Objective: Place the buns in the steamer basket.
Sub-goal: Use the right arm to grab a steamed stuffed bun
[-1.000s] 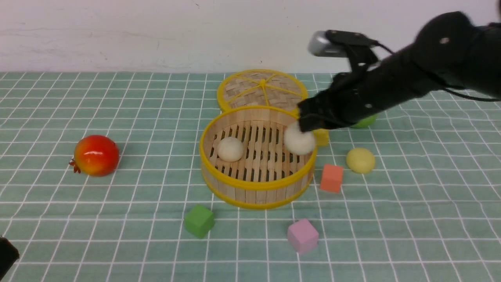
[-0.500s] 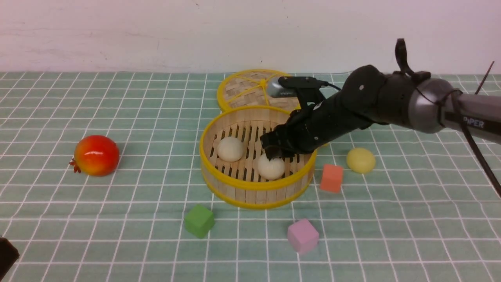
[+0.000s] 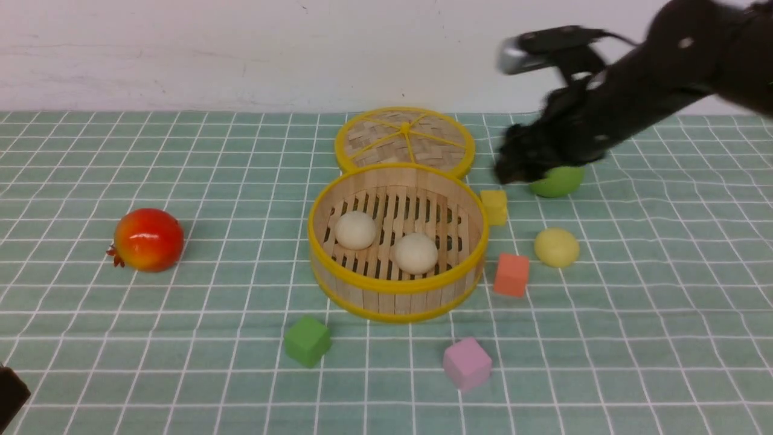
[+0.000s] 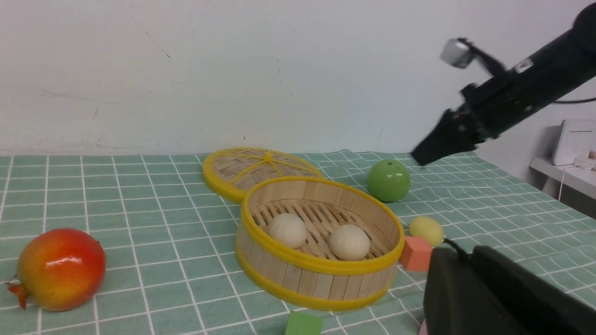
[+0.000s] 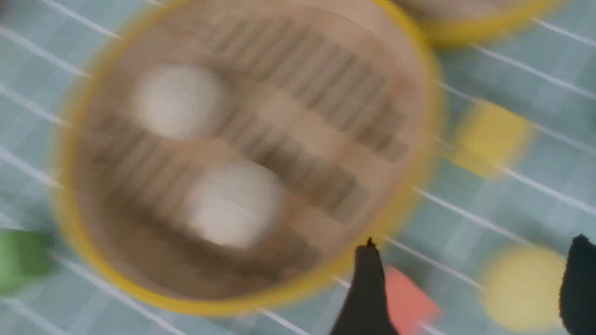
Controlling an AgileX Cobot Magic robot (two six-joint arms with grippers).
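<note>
The steamer basket [image 3: 395,289] stands mid-table. Two cream-white buns lie on its slatted floor, one at the left [image 3: 356,229] and one nearer the front [image 3: 415,252]. The pale yellow bun [image 3: 556,247] lies on the cloth to the right of the basket. My right gripper [image 3: 512,172] is open and empty, raised above the cloth in front of the green apple [image 3: 558,181]. In the blurred right wrist view its gripper [image 5: 475,244] stands wide apart, with the yellow bun [image 5: 524,288] between the fingers' lines. My left gripper [image 4: 470,260] is shut and held high above the table.
The flat woven lid [image 3: 404,142] lies behind the basket. A yellow cube [image 3: 494,206], an orange cube [image 3: 511,274], a pink cube [image 3: 466,364] and a green cube [image 3: 307,341] lie around it. A red pomegranate [image 3: 148,239] sits at the left.
My right gripper lowered the second cream bun into the basket, let it go, then rose back up and to the right, empty.
</note>
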